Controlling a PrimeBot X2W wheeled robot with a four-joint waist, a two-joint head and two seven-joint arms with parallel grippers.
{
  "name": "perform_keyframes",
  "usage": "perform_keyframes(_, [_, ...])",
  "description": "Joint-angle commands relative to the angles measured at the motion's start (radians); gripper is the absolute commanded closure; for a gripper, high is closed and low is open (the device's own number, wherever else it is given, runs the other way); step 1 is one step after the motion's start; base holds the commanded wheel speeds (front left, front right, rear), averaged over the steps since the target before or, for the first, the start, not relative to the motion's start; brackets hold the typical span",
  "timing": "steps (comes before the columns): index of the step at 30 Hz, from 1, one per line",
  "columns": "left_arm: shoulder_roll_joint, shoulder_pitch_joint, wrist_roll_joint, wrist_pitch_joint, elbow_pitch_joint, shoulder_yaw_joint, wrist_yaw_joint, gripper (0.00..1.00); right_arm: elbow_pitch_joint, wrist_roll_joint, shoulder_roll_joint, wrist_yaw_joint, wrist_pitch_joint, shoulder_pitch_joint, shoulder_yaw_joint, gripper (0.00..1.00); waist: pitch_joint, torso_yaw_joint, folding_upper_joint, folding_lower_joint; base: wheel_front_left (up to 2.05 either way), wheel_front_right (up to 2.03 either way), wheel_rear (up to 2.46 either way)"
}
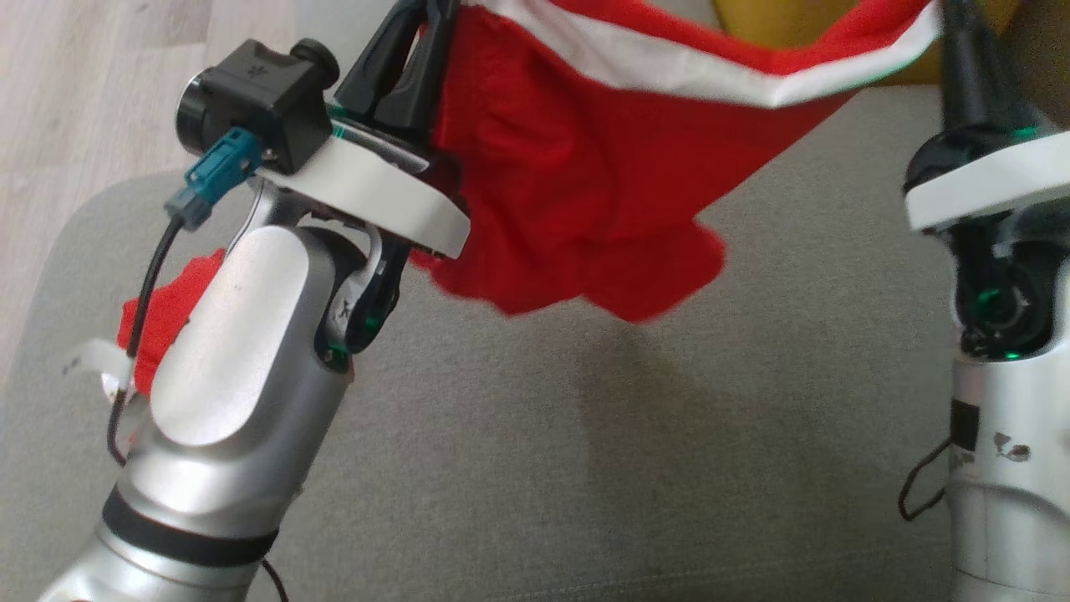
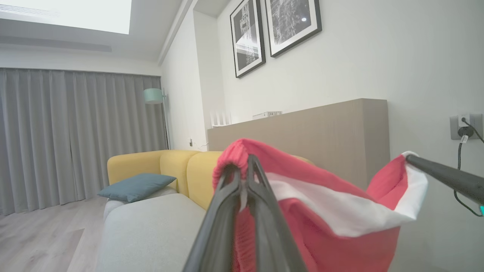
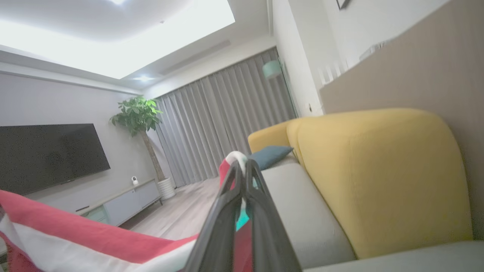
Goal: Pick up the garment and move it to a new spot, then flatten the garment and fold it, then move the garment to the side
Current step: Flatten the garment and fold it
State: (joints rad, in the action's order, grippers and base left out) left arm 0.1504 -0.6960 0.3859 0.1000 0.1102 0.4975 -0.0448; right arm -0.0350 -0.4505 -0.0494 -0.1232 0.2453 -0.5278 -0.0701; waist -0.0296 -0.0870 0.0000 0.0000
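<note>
A: Where's the red garment?
B: Held up over the grey sofa seat, slung between both arms, white stripe on top.
A: Jaws?
B: Left jaws pinch its red hem; right jaws pinch the striped corner.
A: Labels?
B: A white strip beside the left arm, too blurred to read.

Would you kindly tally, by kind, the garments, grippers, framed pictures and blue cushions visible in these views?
garment: 1
grippers: 2, the left gripper and the right gripper
framed pictures: 2
blue cushion: 1
Total: 6
</note>
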Motion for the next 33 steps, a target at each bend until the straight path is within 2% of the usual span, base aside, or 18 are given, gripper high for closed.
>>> perform_keyframes(1, [0.020,-0.044,0.006,0.005,-0.016,-0.046,-0.006,1.00,0.048,0.009,-0.001,-0.008,-0.002,-0.036,0.022,1.00,-0.013,-0.013,0.0000,0.0000,0.00,0.00,0.00])
perform_keyframes(7, [0.015,0.007,0.034,0.001,-0.029,-0.035,-0.002,1.00,0.145,0.021,-0.001,-0.008,-0.007,0.033,0.023,1.00,-0.034,-0.022,0.0000,0.0000,0.00,0.00,0.00])
perform_keyframes(15, [0.046,0.119,0.089,-0.094,-0.175,-0.017,-0.007,1.00,0.277,0.019,-0.001,-0.008,0.012,0.160,0.006,1.00,-0.037,-0.012,0.0000,0.0000,0.00,0.00,0.00])
perform_keyframes(19, [0.065,0.106,0.089,-0.133,-0.210,-0.023,-0.015,1.00,0.282,0.024,-0.001,-0.008,0.026,0.156,-0.020,1.00,-0.017,-0.011,0.0000,0.0000,0.00,0.00,0.00])
perform_keyframes(22, [0.056,0.074,0.117,-0.165,-0.179,-0.034,-0.014,1.00,0.231,0.035,-0.001,-0.008,0.046,0.108,-0.041,1.00,0.013,-0.016,0.0000,0.0000,0.00,0.00,0.00])
perform_keyframes(25, [0.060,0.006,0.128,-0.186,-0.116,-0.041,0.008,1.00,0.123,0.028,-0.001,-0.008,0.069,0.011,-0.056,1.00,0.078,-0.035,0.0000,0.0000,0.00,0.00,0.00])
perform_keyframes(31, [0.062,-0.256,0.122,-0.162,0.100,-0.076,0.079,1.00,-0.202,0.041,-0.001,-0.008,0.006,-0.354,-0.056,1.00,0.234,-0.078,0.0000,0.0000,0.00,0.00,0.00])
perform_keyframes(32, [0.062,-0.256,0.122,-0.162,0.100,-0.076,0.079,1.00,-0.202,0.041,-0.001,-0.008,0.006,-0.354,-0.056,1.00,0.234,-0.078,0.0000,0.0000,0.00,0.00,0.00])
perform_keyframes(33, [0.061,-0.312,0.118,-0.151,0.147,-0.085,0.087,1.00,-0.267,0.035,-0.001,-0.008,-0.025,-0.432,-0.058,1.00,0.258,-0.086,0.0000,0.0000,0.00,0.00,0.00])
